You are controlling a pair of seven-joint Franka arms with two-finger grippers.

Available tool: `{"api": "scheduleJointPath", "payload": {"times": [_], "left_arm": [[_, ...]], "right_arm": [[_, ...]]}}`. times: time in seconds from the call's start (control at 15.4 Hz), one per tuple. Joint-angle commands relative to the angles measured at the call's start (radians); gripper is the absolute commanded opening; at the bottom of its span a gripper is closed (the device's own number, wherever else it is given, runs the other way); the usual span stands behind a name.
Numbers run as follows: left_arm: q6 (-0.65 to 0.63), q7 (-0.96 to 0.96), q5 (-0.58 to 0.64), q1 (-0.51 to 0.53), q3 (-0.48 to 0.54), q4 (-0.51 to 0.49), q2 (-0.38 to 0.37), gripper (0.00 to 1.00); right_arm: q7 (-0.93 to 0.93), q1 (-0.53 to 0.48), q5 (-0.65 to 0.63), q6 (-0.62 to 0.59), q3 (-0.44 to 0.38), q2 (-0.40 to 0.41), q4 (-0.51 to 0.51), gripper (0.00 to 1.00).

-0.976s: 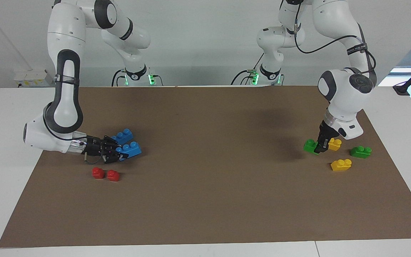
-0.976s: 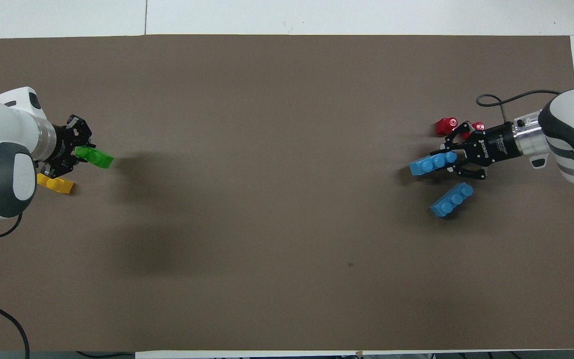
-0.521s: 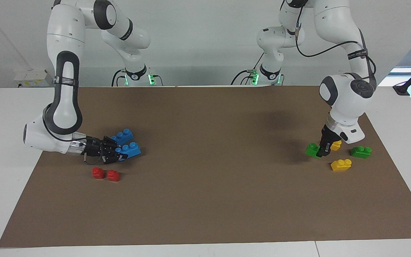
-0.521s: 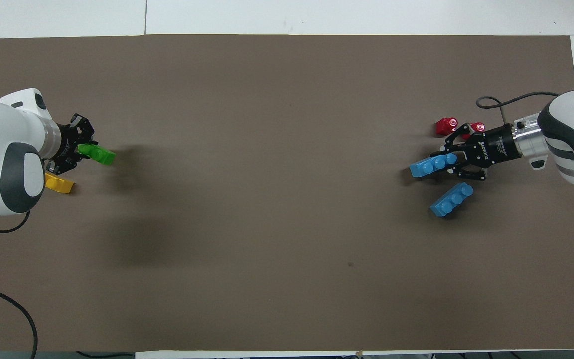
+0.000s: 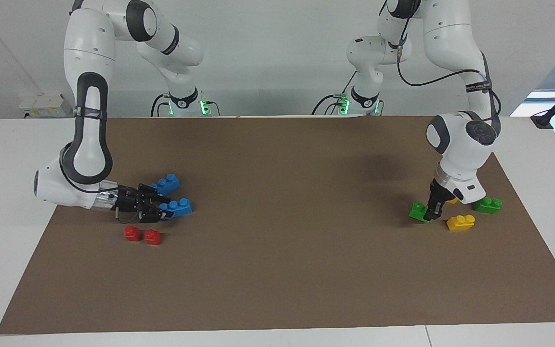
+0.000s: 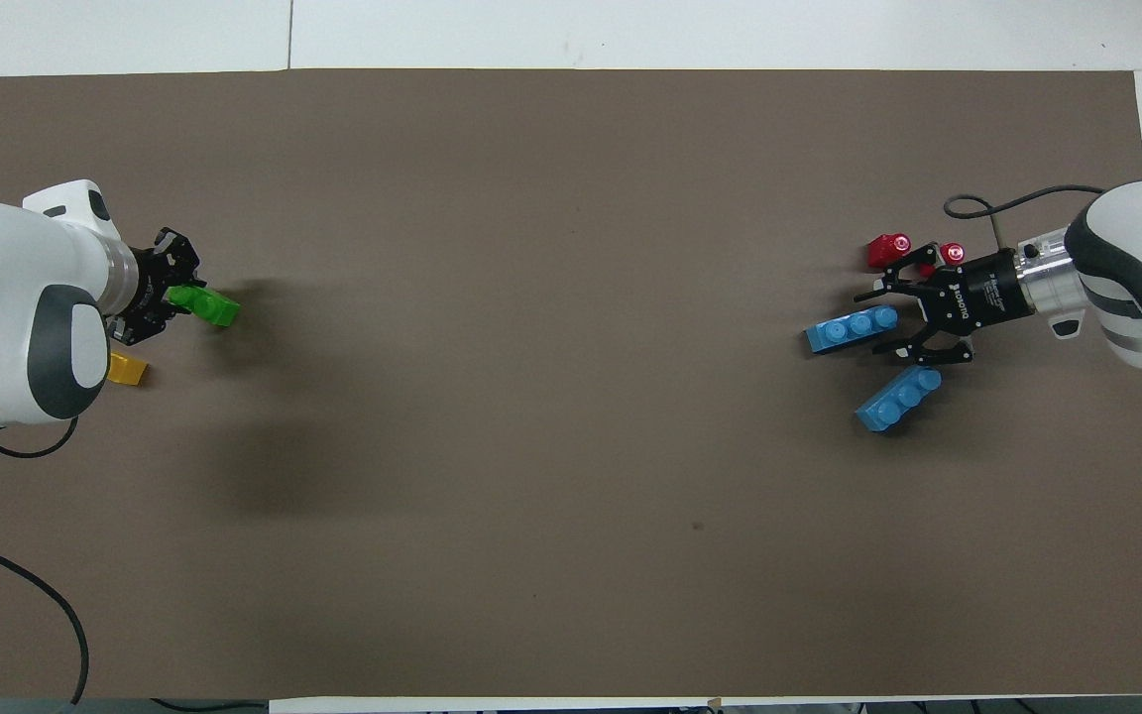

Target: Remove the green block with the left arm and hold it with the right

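My left gripper [image 5: 431, 211] is shut on the bright green block [image 5: 418, 212], a two-stud brick, and holds it low over the mat at the left arm's end of the table. The gripper [image 6: 172, 299] and the block [image 6: 206, 306] also show in the overhead view. I cannot tell whether the block touches the mat. My right gripper [image 5: 158, 210] is open at the right arm's end. One end of a blue three-stud brick [image 5: 177, 207] lies on the mat between its spread fingers, as the overhead view shows [image 6: 851, 329].
A darker green brick [image 5: 487, 205] and a yellow brick [image 5: 460, 222] lie beside the left gripper; another yellow brick [image 5: 452, 200] is partly hidden by it. A second blue brick [image 5: 166, 183] and two red bricks [image 5: 132, 233] [image 5: 152, 236] lie by the right gripper.
The right gripper has opened and let the blue brick settle on the mat. The left gripper has carried the green block a little farther from the robots and lower.
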Motion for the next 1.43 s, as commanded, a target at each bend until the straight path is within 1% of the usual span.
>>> {"api": "scheduleJointPath", "payload": {"times": [0.0,0.07,0.26,0.33,0.39,0.46,0.52,0.72,0.85,0.98,1.11,1.24,1.37], "left_arm": [[0.020,0.029,-0.020,0.011,-0.005,-0.003,0.016,0.00],[0.020,0.029,-0.020,0.012,-0.005,-0.004,0.021,0.00],[0.018,0.029,-0.020,0.012,-0.005,-0.008,0.021,0.00],[0.018,0.029,-0.020,0.014,-0.005,-0.008,0.021,0.14],[0.015,0.029,-0.020,0.018,-0.005,-0.005,0.021,0.47],[0.014,0.029,-0.020,0.018,-0.005,-0.003,0.022,0.97],[0.009,0.029,-0.020,0.017,-0.005,-0.001,0.021,1.00],[-0.015,0.029,-0.020,0.018,-0.008,0.003,0.009,1.00],[-0.064,0.035,-0.020,0.020,-0.009,0.018,-0.020,1.00],[-0.161,0.072,-0.020,0.021,-0.009,0.063,-0.051,1.00],[-0.286,0.147,-0.020,0.021,-0.009,0.136,-0.068,1.00],[-0.391,0.247,-0.020,0.023,-0.009,0.208,-0.082,1.00],[-0.458,0.369,-0.020,0.023,-0.009,0.247,-0.112,1.00]], "right_arm": [[-0.009,-0.018,-0.016,-0.004,0.016,-0.008,0.000,0.80],[0.003,-0.017,-0.017,-0.006,0.017,-0.015,0.003,0.82],[0.056,-0.003,-0.017,-0.025,0.017,-0.039,0.012,0.95],[0.072,-0.001,-0.017,-0.027,0.017,-0.050,0.015,1.00],[0.087,0.002,-0.019,-0.027,0.017,-0.059,0.017,1.00],[0.105,0.005,-0.025,-0.035,0.020,-0.068,0.021,1.00],[0.128,0.006,-0.028,-0.042,0.022,-0.080,0.035,1.00],[0.173,0.043,-0.089,-0.047,0.025,-0.123,0.069,1.00],[0.156,0.060,-0.152,-0.044,0.025,-0.156,0.092,1.00],[0.136,0.063,-0.250,-0.044,0.039,-0.166,0.135,1.00],[0.120,0.062,-0.353,-0.042,0.063,-0.182,0.167,1.00],[0.042,0.063,-0.419,-0.032,0.077,-0.226,0.182,1.00],[0.011,0.063,-0.520,-0.026,0.079,-0.274,0.222,1.00]]}}
